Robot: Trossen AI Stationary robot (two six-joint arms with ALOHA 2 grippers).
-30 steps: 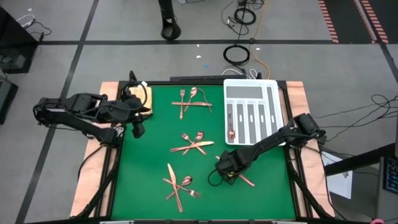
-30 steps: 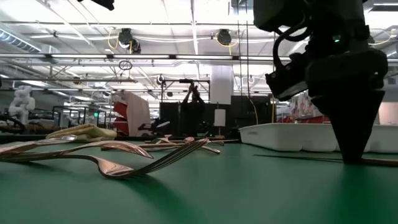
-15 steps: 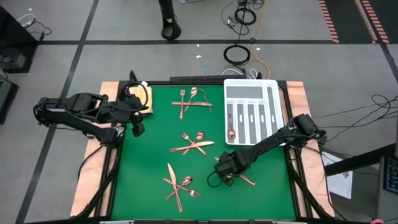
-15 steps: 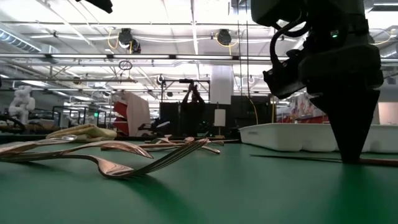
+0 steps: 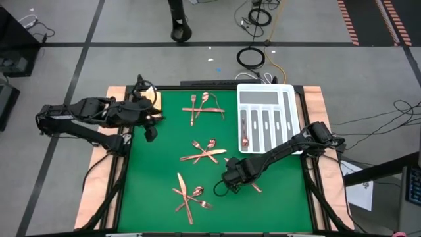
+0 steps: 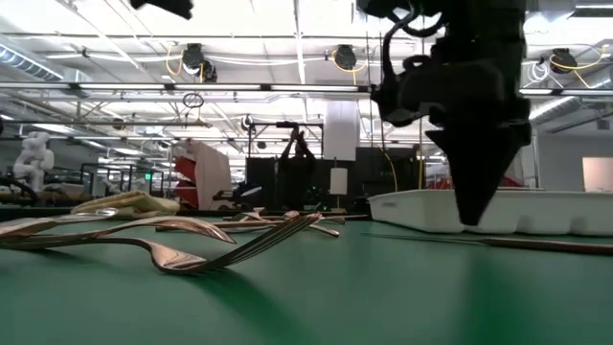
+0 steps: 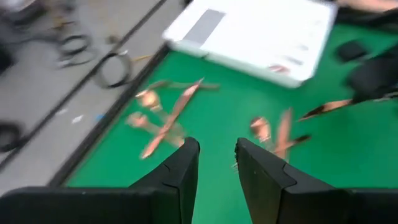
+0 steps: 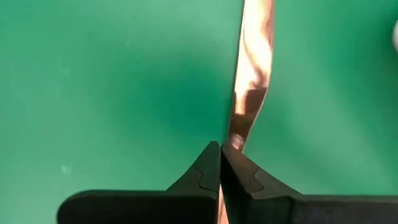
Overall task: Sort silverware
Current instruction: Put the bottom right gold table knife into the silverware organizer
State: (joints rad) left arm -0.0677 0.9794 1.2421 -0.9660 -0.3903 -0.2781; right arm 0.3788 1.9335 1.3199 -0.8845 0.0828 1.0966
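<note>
Overhead, the high view shows the right tool (image 5: 234, 179) low over the green table (image 5: 158, 171), at the near-right part of the mat, with one copper piece (image 5: 254, 187) lying beneath it, sticking out on both sides. That piece's long axis runs diagonally, slanting toward the near-right corner. The white divided tray (image 5: 267, 117) sits at the far right, with one utensil already in a slot. Three clusters of silverware (image 5: 204, 153) lie spread over the middle and left of the mat. The left tool (image 5: 150, 133) hangs near the far-left corner, beside a tan cloth (image 5: 152, 100).

From table height, the low view has the right tool's tapered tip raised clear above the mat, a thin piece (image 6: 536, 243) lying flat beneath it, the tray (image 6: 498, 211) behind.

The left wrist view shows its fingers (image 7: 186, 163) slightly parted, holding nothing.

The right wrist view shows the fingers (image 8: 211, 163) shut over the middle of a copper knife (image 8: 252, 74), which stretches past them both ways. The right arm is plainly nearer.
</note>
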